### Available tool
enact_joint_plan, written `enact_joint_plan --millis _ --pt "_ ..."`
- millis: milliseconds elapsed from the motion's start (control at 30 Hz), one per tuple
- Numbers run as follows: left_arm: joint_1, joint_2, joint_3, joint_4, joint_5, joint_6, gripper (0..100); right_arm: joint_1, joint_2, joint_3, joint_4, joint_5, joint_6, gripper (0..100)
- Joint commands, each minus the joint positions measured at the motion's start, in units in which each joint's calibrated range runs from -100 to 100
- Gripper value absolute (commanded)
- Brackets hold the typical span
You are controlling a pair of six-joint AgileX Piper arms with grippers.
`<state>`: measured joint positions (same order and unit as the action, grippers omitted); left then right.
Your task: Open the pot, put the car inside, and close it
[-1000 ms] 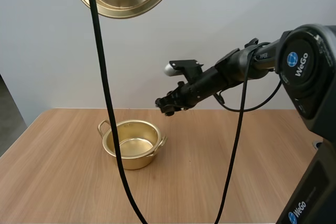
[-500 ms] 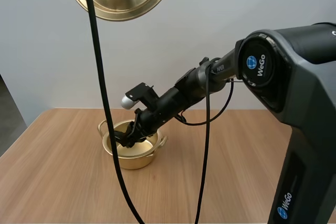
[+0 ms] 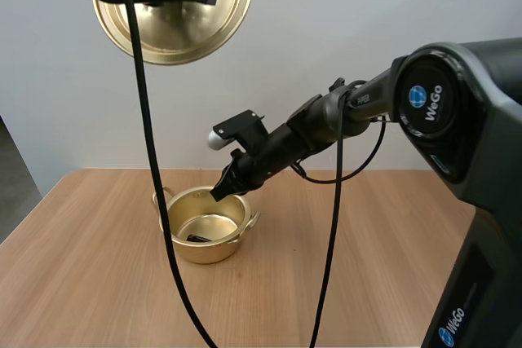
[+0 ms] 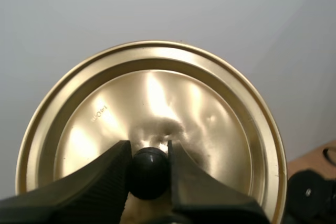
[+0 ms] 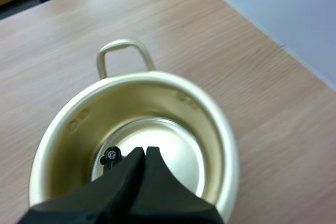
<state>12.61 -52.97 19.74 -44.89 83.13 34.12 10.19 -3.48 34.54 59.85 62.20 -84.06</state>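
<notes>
Car [image 5: 110, 156] is lying in pot [image 3: 208, 252], right gripper [image 3: 222, 191] is hanging closed and empty, left gripper [image 4: 148, 153] is pinching lid [image 4: 157, 87], likely lowering it next.

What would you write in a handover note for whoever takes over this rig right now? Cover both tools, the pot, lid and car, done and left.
Left tool shut on the knob of the lid, held high over the table.
Right tool shut, empty, over the rim of the pot.
The pot stands open on the table; the car lies on its floor.
Done: lid off, car in.
Left: clear the right arm, set lid on pot.
</notes>
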Motion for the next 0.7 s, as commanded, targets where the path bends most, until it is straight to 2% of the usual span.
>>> enact_joint_plan --millis 0,67,167,300,467,567,667 --pt "0.00 3.7 1.7 0.2 8.0 1.6 0 -3.7 -5.4 0.0 0.1 -0.9 2.0 0" --pt "0.00 7.8 3.8 0.2 14.1 3.9 0 -6.9 -9.2 0.2 -0.1 -0.9 3.5 0" --pt "-0.06 13.9 6.0 1.9 16.9 7.6 0 -11.6 -14.6 1.4 -0.1 0.0 4.9 0" --pt "-1.23 22.5 7.5 7.8 16.9 10.9 0 -18.2 -22.8 2.8 0.2 6.3 5.5 0" --pt "-4.59 32.5 7.8 12.3 15.1 12.2 0 -23.8 -29.9 2.9 1.7 15.8 5.8 0" --pt "-7.09 37.2 7.8 14.1 13.9 12.0 0 -25.3 -33.3 2.9 1.5 18.1 6.3 0" --pt "-9.31 41.3 8.0 17.9 7.1 9.2 0 -25.6 -35.6 2.9 1.4 18.5 8.2 0"
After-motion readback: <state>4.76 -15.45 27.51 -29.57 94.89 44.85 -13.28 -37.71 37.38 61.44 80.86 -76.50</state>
